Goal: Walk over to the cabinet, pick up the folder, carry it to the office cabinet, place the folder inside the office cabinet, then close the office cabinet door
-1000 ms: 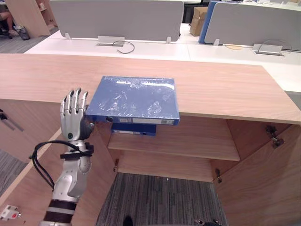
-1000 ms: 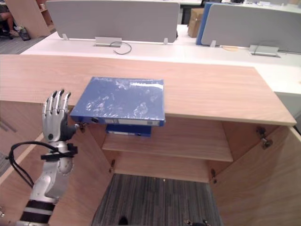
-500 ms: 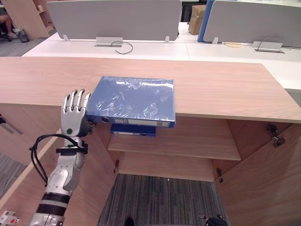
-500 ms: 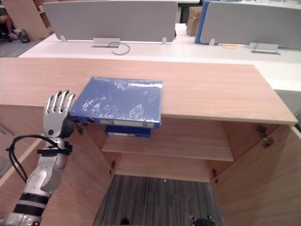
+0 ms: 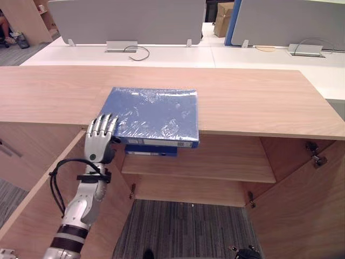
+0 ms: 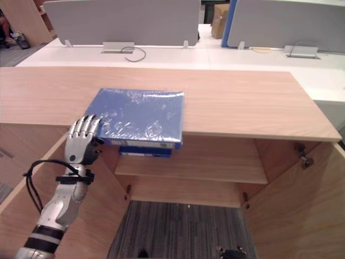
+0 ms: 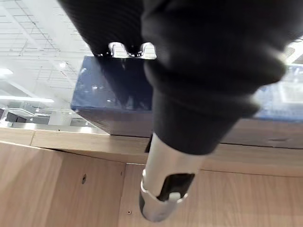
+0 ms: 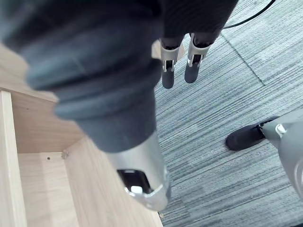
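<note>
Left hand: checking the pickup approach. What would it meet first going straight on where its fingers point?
The left hand would meet the near left corner of the blue folder on the cabinet top; its fingertips seem at that edge, contact unclear.

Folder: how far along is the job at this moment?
Done: the robot stands at the cabinet, its doors open. In hand: the left hand lays straight fingers on the near left corner of the blue folder, which lies flat on the cabinet top, not yet lifted. Left: lifting, carrying, placing inside, closing the door. The right hand hangs over the carpet.
</note>
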